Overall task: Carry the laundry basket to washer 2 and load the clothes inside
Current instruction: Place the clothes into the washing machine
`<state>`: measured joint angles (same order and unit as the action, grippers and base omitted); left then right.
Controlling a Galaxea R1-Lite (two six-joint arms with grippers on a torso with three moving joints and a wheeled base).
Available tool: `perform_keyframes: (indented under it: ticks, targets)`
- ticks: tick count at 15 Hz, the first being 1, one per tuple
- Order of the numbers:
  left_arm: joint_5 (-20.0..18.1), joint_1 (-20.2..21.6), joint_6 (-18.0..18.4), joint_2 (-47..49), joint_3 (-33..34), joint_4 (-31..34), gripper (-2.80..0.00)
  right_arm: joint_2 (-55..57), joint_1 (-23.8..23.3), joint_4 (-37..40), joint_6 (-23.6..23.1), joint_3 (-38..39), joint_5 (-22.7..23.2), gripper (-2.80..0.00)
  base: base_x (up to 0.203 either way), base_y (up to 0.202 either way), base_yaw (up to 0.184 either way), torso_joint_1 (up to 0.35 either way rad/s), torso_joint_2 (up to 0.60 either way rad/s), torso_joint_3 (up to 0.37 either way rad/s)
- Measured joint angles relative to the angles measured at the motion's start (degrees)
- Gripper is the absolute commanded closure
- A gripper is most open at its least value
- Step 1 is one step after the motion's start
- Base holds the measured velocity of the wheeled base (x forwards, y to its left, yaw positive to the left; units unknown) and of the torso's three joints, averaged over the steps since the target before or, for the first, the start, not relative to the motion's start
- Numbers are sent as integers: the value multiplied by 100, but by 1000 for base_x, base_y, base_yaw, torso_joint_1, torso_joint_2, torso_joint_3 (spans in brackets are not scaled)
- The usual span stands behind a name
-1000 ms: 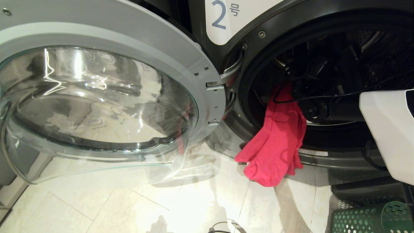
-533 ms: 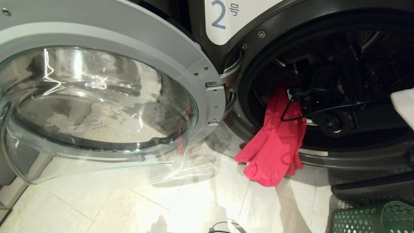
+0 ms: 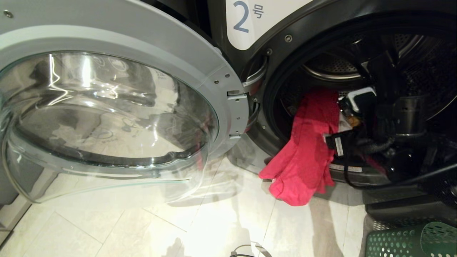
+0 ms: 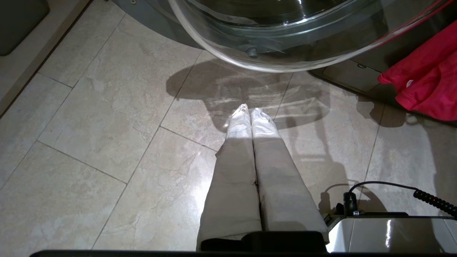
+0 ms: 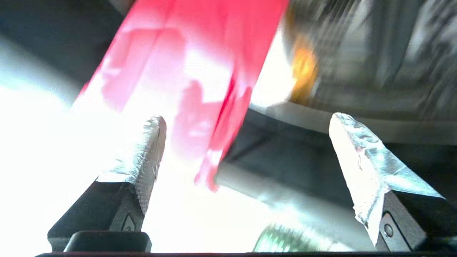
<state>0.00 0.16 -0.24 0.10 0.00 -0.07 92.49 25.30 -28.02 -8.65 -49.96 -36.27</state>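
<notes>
- The left claw (image 4: 250, 112) hangs parked over the tiled floor (image 3: 142, 232), its fingers pressed together on nothing, below the swung-open glass door (image 3: 107, 117).
- Washer 2 (image 3: 246, 21) stands with its drum mouth open just beyond the door hinge.
- The red-pink garment (image 3: 303, 157) drapes over the lip of the opening, its top inside the drum and its lower end hanging out, touching or nearly touching the floor.
- It looks light, limp and easy to snag; pinching a bunched fold near the lip should carry the hanging tail inside, whereas a single thin layer could slip free.
- The right claw (image 5: 246, 142) is at the drum mouth beside the garment, jaws spread wide and holding nothing.
- A hint of yellow-orange cloth (image 5: 303, 67) shows deeper in the drum.
- The laundry basket (image 3: 410, 241) sits on the floor, below the washer.
- The glossy tiles throw glare, and the space between door and drum is tight.
</notes>
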Motion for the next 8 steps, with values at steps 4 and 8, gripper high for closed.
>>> perform_keyframes:
  ticks: [4, 8]
  targets:
    - [0, 0, 0, 0, 0, 0, 0, -581, 342, 1060, 1771, 1027, -67, -280, 0, 0, 0, 0, 0, 0]
    - [0, 0, 0, 0, 0, 0, 0, -601, 599, 2667, 3752, 1115, 30, -280, 0, 0, 0, 0, 0, 0]
